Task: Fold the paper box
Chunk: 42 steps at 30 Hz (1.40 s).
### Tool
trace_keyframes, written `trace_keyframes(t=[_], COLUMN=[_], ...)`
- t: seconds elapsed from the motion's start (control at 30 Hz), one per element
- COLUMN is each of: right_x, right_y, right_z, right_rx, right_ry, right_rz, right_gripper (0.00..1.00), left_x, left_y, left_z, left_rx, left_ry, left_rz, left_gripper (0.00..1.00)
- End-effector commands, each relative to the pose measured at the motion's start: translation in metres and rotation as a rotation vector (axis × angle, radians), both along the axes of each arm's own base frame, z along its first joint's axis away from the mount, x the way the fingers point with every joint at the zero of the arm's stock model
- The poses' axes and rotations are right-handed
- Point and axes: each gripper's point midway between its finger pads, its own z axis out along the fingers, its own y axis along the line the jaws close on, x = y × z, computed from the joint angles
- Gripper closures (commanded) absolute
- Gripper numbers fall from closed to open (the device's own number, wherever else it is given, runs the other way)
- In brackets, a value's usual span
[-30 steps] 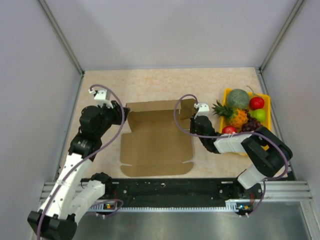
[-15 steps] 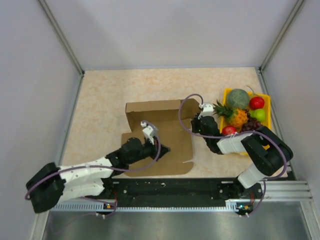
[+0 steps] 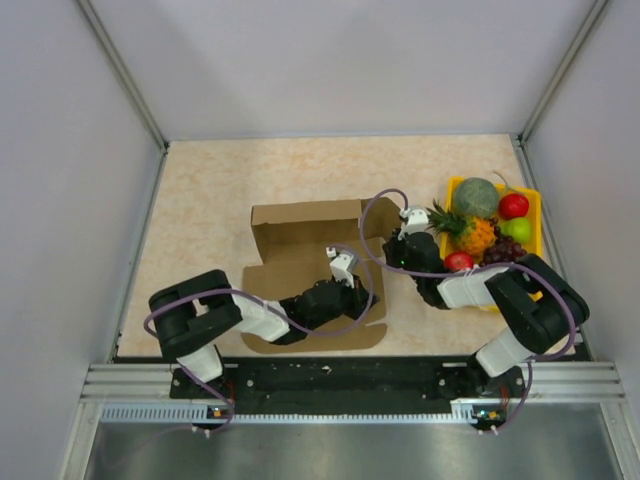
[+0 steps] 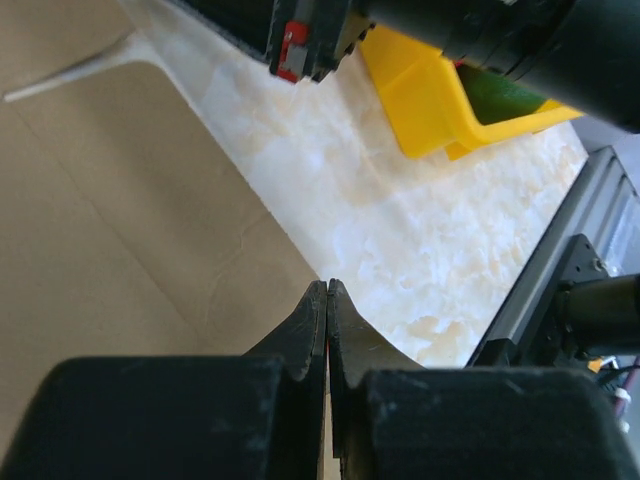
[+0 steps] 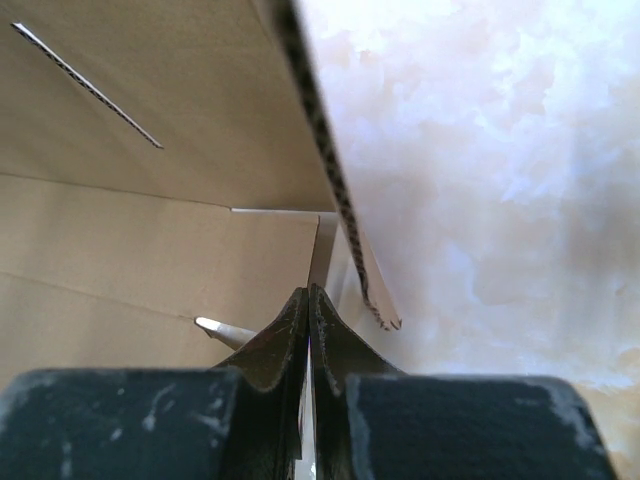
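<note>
**Table** (image 3: 200, 190): pale marbled top, carrying everything listed below.

**Box** (image 3: 300, 225): brown cardboard at mid-table, partly folded. Rear panel stands upright and near panels lie flat. 1 thin tab (image 3: 377, 324) juts from the right edge. Judged an early stage of the fold, with most flaps not yet raised.

**Tray** (image 3: 533, 205): yellow, filled with fruit, at the right and apart from the box. Plays no part in the fold.

**Left arm** (image 3: 260, 318): stretched low from its base across the flat near panel. Probably laid there to press or crease the cardboard near its right edge.

**Left gripper** (image 3: 366, 297): closed, the 2 fingers pressed together with nothing between them. In the wrist view the left gripper (image 4: 327, 292) sits right at the box (image 4: 100, 230) edge. Cardboard on one side, bare table on the other, tray (image 4: 430, 110) beyond.

**Right gripper** (image 3: 388, 262): closed as well, and empty so far as can be seen. Placed at the right rear corner, between box and tray. In the wrist view the right gripper (image 5: 308, 292) points into the inner corner of the box (image 5: 150, 100), just beside an upright corrugated edge. Contact with that edge cannot be told. Likely set there to use the closed tips as a pusher on the side flap.
</note>
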Motion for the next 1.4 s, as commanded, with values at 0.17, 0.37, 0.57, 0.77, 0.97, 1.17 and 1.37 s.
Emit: trace_keyframes(t=[0.17, 0.37, 0.57, 0.77, 0.97, 1.17, 1.37], right_x=[0.007, 0.013, 0.019, 0.012, -0.007, -0.010, -0.029], right_y=[0.010, 0.008, 0.004, 0.000, -0.005, -0.009, 0.001], right_z=[0.008, -0.003, -0.011, -0.012, -0.013, 0.000, 0.021], right_rx=[0.039, 0.006, -0.044, -0.163, -0.115, -0.076, 0.022], right_ry=[-0.033, -0.016, -0.008, -0.052, -0.088, -0.125, -0.099], right_rz=[0.033, 0.017, -0.024, -0.065, -0.078, -0.096, -0.020], right_gripper=[1.00, 1.00, 1.00, 1.00, 1.00, 1.00, 1.00], left_x=[0.001, -0.001, -0.004, -0.006, -0.007, -0.008, -0.006], left_y=[-0.016, 0.009, 0.011, 0.012, 0.012, 0.014, 0.016], left_z=[-0.025, -0.061, -0.066, -0.065, -0.063, -0.063, -0.060], left_rx=[0.053, 0.094, 0.116, 0.110, 0.100, 0.099, 0.098], left_ry=[0.005, 0.094, 0.101, 0.099, 0.096, 0.097, 0.089], left_rz=[0.157, 0.242, 0.226, 0.219, 0.215, 0.216, 0.223], left_gripper=[1.00, 1.00, 1.00, 1.00, 1.00, 1.00, 1.00])
